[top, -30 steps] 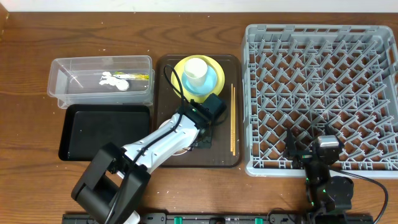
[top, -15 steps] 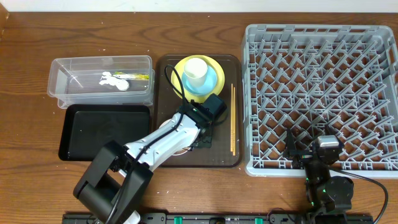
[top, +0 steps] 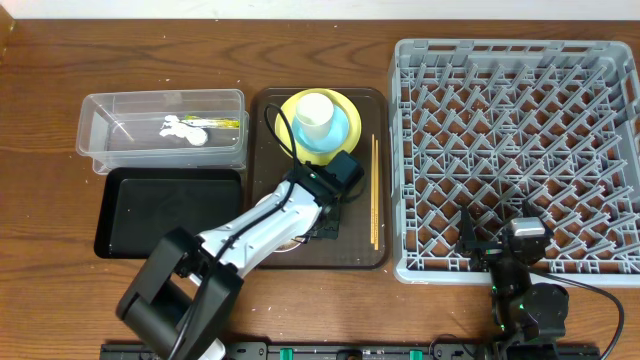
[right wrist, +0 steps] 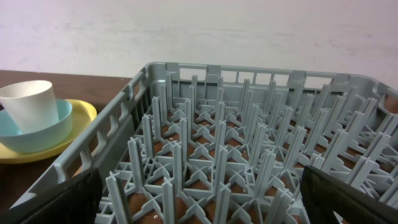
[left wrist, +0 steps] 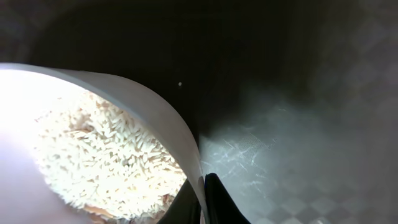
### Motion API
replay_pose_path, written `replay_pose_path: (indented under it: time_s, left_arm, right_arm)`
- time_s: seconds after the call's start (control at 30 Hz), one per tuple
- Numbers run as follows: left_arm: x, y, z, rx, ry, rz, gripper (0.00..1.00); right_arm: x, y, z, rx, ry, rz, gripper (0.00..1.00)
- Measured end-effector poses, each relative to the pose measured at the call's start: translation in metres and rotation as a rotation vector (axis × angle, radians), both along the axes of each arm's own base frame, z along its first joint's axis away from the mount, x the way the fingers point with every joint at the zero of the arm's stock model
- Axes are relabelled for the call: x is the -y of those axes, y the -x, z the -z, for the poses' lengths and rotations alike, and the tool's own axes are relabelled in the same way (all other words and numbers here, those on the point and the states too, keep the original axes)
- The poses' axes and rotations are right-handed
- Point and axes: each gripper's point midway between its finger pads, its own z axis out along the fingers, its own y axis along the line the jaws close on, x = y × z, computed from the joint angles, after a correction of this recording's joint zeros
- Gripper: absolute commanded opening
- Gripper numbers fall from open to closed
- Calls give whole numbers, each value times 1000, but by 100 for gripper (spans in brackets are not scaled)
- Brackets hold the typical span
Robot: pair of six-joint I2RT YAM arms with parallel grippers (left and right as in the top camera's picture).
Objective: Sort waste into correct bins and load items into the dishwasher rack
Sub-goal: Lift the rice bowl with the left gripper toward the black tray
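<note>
Left claw (top: 323, 215) is clamping shut on the rim of the white bowl (left wrist: 155, 115) near the lower middle of the overhead frame. In the left wrist view one dark finger is sitting inside the rim and the other outside it. Loose white rice (left wrist: 106, 162) is lying in a heap inside that bowl.

At the upper left, the clear tub (top: 100, 140) is holding the crumpled white tissue (top: 183, 130) and, just beside it, the green-and-orange wrapper (top: 222, 122). The black tray (top: 150, 215) is lying directly below the tub, with their edges close together.

The brown serving tray (top: 358, 240) is sitting in the middle of the wooden table (top: 50, 60), carrying the white bowl in its lower half. At the top of this tray the yellow plate (top: 290, 105) is bearing the light blue bowl (top: 340, 135), and the cream cup (top: 315, 115) is standing upright in that bowl. The chopsticks (top: 373, 190) are lying side by side along the tray's right edge, pointing up and down the frame.

The grey rack (top: 515, 150) is filling the right side, with nothing showing among its pegs. The right claw (right wrist: 199, 186) is hovering over the rack's lower edge with its fingers spread wide apart, holding nothing.
</note>
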Motion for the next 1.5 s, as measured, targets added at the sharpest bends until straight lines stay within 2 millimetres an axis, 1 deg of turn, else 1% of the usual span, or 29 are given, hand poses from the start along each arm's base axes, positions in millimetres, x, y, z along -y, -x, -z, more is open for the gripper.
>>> replay_pose_path:
  time_s: [0.1,0.2,0.33,0.43,0.53,0.7,0.9,1.1,1.27,1.5]
  left_arm:
    - [2,-2,-16,33,32,1,6]
    - [0,-3,-37,75,68,-3,6]
    - [-14,-8,-62,111,115,-35,6]
    - [-27,-15,-75,115,180,-71,6]
    - [-44,-24,-85,106,261,-120,6]
    - [-83,-39,-93,92,390,-228,6]
    - [-135,-55,-103,120,548,-370,6]
    - [-175,-67,-112,204,668,-468,6]
    - [-197,-71,-111,279,780,-521,6]
    - [-218,-71,-111,383,935,-564,6]
  right_arm:
    - [0,0,0,0,0,0,99]
    - [0,0,0,0,0,0,99]
    - [0,0,0,0,0,0,99]
    - [0,0,0,0,0,0,99]
    - [0,0,0,0,0,0,99]
    - [0,0,0,0,0,0,99]
    - [0,0,0,0,0,0,99]
    - [0,0,0,0,0,0,99]
    - [0,0,0,0,0,0,99]
    - [0,0,0,0,0,0,99]
